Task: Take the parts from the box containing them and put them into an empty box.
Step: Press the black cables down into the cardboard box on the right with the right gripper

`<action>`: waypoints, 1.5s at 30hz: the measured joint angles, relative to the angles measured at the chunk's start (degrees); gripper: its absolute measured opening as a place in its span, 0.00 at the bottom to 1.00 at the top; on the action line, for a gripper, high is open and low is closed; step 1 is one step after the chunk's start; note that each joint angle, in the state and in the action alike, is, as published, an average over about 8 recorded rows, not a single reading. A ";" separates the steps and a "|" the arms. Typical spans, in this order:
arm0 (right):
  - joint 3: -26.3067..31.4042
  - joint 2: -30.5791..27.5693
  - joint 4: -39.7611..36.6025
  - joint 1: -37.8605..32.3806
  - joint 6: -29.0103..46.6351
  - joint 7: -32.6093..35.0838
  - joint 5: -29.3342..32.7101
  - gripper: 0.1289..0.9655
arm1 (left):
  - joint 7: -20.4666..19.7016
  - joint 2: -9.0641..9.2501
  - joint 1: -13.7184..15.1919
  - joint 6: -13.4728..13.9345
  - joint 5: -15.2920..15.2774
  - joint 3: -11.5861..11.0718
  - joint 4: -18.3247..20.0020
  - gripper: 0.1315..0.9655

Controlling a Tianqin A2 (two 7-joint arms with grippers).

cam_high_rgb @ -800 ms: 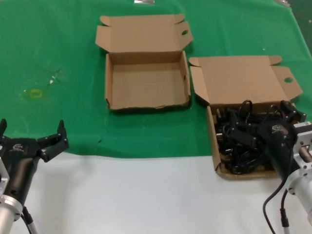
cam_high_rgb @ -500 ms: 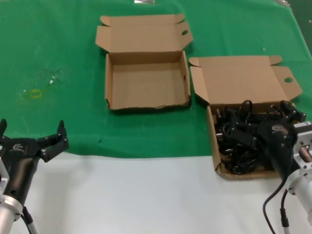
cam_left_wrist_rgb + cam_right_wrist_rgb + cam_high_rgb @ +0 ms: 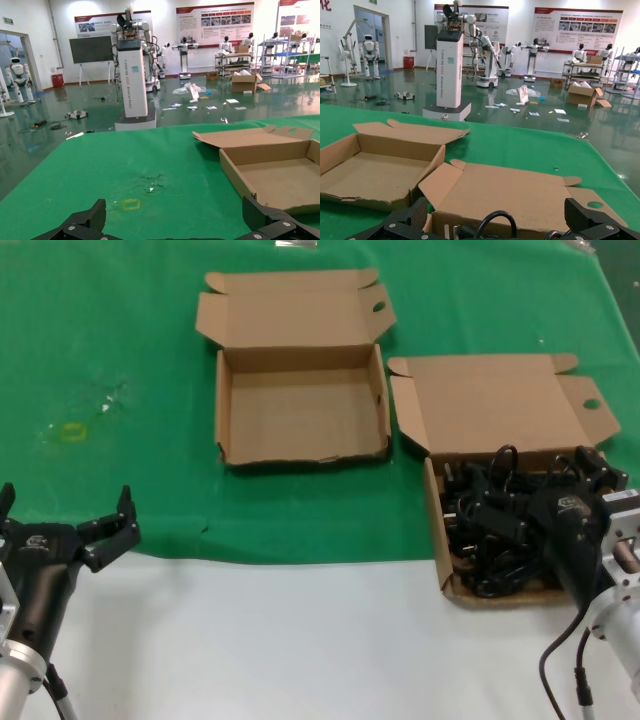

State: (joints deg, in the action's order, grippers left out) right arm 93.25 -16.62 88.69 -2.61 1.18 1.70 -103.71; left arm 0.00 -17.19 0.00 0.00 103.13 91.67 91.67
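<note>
The box containing the parts (image 3: pixel 436 530) lies at the right front with its lid (image 3: pixel 490 405) folded back. It holds a tangle of black power cords (image 3: pixel 490 540). My right gripper (image 3: pixel 540 492) is open and low over those cords, with nothing between its fingers. In the right wrist view a cord loop (image 3: pixel 496 220) rises between the open fingers (image 3: pixel 416 216) in front of the lid (image 3: pixel 520 190). The empty box (image 3: pixel 300 410) sits open at the back centre and also shows in the right wrist view (image 3: pixel 375 175). My left gripper (image 3: pixel 65 505) is open and empty at the front left.
Green cloth (image 3: pixel 120 330) covers the far part of the table, with bare white tabletop (image 3: pixel 280 640) in front. A small yellow mark (image 3: pixel 73 432) is on the cloth at the left. The empty box's wall (image 3: pixel 240 175) shows in the left wrist view.
</note>
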 joint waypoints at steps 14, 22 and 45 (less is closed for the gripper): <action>2.93 -2.92 0.04 -0.94 -0.37 -1.20 -0.88 1.00 | 0.00 0.00 0.00 0.00 0.00 0.00 0.00 0.89; 9.01 -9.70 0.20 -3.42 -1.44 -2.52 -2.73 1.00 | 0.00 0.00 0.00 0.00 -0.01 0.00 0.00 0.75; 25.26 -35.55 -4.31 -26.33 34.96 -9.57 7.19 1.00 | 0.00 0.00 0.00 0.00 -0.01 0.00 0.00 0.22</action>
State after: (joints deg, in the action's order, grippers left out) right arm 118.50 -52.17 84.38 -28.94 36.14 -7.87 -96.53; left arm 0.00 -17.19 0.00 0.00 103.13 91.68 91.67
